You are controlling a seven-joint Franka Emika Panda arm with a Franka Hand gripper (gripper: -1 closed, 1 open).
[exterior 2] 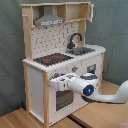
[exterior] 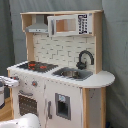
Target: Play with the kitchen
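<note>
The large white and light-wood toy kitchen (exterior 2: 65, 60) stands upright on a light wooden tabletop (exterior 2: 20, 119) before a grey curtain (exterior 2: 112, 25), its front face turned toward the arm. The 1 white robot arm (exterior 2: 107, 96) reaches in from the second exterior view's right, lying roughly level along that front, so the kitchen sits directly behind the gripper (exterior 2: 56, 80).

The gripper is at the upper front panel, just below the black hob with red rings (exterior 2: 52, 59) and above the oven door (exterior 2: 62, 99), close to the row of knobs; whether it touches 1 I cannot tell, nor how its fingers stand. In the first exterior view only a white end (exterior: 12, 81) shows at the kitchen's left edge.

Open room lies in front of and below the arm; the worktop edge overhangs above.
</note>
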